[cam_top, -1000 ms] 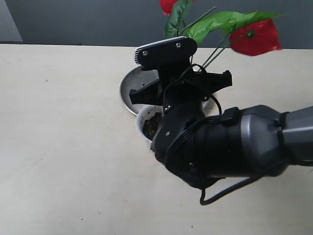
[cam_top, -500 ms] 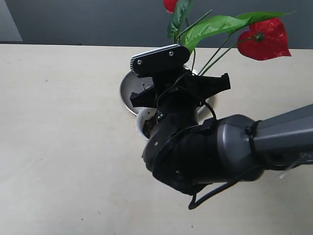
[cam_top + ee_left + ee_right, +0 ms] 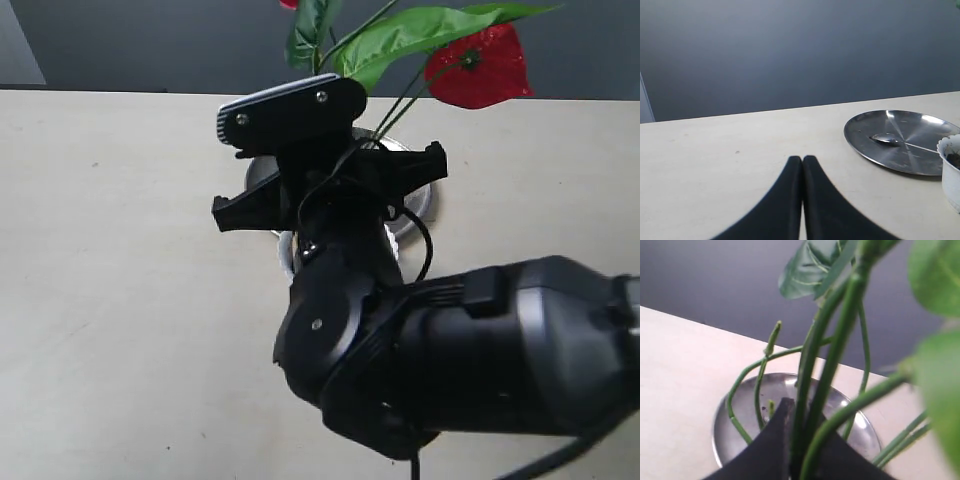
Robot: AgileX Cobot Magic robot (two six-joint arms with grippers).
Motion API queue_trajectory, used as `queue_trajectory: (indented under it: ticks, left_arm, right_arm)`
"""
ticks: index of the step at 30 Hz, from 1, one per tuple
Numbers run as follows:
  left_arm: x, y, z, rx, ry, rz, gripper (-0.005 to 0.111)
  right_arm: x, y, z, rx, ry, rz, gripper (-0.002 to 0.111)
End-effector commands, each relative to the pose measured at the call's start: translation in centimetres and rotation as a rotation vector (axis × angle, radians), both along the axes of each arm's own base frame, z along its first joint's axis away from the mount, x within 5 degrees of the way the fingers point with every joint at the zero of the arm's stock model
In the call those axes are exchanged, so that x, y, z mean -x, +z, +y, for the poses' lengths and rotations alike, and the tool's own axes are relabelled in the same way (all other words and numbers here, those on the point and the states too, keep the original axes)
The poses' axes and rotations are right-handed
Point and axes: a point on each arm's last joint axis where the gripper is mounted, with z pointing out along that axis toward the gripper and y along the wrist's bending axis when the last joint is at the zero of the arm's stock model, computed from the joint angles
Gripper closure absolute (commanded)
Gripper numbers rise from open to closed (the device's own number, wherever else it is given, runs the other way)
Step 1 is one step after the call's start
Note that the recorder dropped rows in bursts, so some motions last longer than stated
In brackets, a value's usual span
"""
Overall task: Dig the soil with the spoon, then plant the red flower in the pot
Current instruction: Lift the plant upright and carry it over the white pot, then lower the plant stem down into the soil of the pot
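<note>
My right gripper [image 3: 805,412] is shut on the thin green stems of the red flower [image 3: 478,65]. It holds the plant upright above the steel plate, and its leaves [image 3: 400,30] reach past the top of the exterior view. The white pot [image 3: 951,175] with dark soil [image 3: 956,159] stands next to the plate; in the exterior view my right arm hides nearly all of it. The silver spoon [image 3: 887,139] lies on the plate. My left gripper [image 3: 802,160] is shut and empty, well above the bare table, to one side of the plate.
A round steel plate [image 3: 900,150] lies behind the pot, with its rim [image 3: 260,175] showing beside my arm. My bulky right arm [image 3: 450,360] fills the front middle of the exterior view. A grey wall stands behind the pale table [image 3: 120,250].
My right arm has moved left and nearer the camera with the flower in it. The red bloom and leaves have shifted left. It now covers the pot more than before.
</note>
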Motion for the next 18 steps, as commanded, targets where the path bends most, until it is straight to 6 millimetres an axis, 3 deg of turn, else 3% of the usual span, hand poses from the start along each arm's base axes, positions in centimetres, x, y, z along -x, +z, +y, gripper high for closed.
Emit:
queue_trajectory:
  ticks: [1, 9, 12, 18]
  left_arm:
    - [0.0, 0.1, 0.0, -0.001, -0.006, -0.016, 0.106]
    - [0.0, 0.1, 0.0, -0.001, -0.006, -0.016, 0.106]
    - [0.0, 0.1, 0.0, -0.001, -0.006, -0.016, 0.106]
    - [0.0, 0.1, 0.0, -0.001, -0.006, -0.016, 0.106]
  right_arm:
    - [1.6, 2.9, -0.3, -0.106, 0.038, 0.008, 0.108]
    - [2.8, 5.5, -2.3, -0.26, 0.031, 0.166, 0.108]
    - [2.6, 5.9, -2.7, -0.191, 0.097, 0.208, 0.108]
    - [1.7, 5.5, -2.4, 0.08, 0.407, 0.282, 0.108]
